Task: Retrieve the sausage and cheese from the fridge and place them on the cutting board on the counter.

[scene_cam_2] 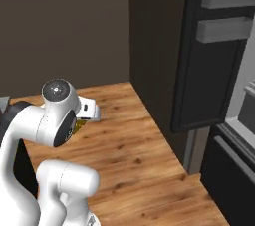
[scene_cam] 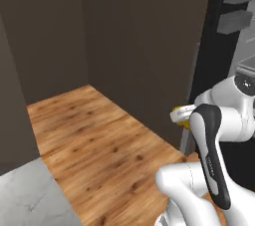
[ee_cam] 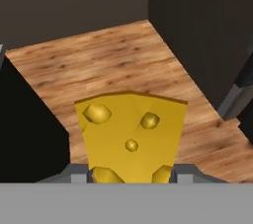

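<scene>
Your gripper [ee_cam: 131, 176] is clamped on the cheese [ee_cam: 131, 131], the yellow wedge sitting between the fingertips [ee_cam: 79, 174] up in the air over the wood plank floor [scene_cam: 94, 140]. Dark brown wall panels [scene_cam: 74, 26] box in the floor corner, and the fridge [scene_cam_2: 214, 70] stands at right with its black door swung open, grey handles across it. A grey marbled slab [scene_cam: 25, 195] shows low left.
</scene>
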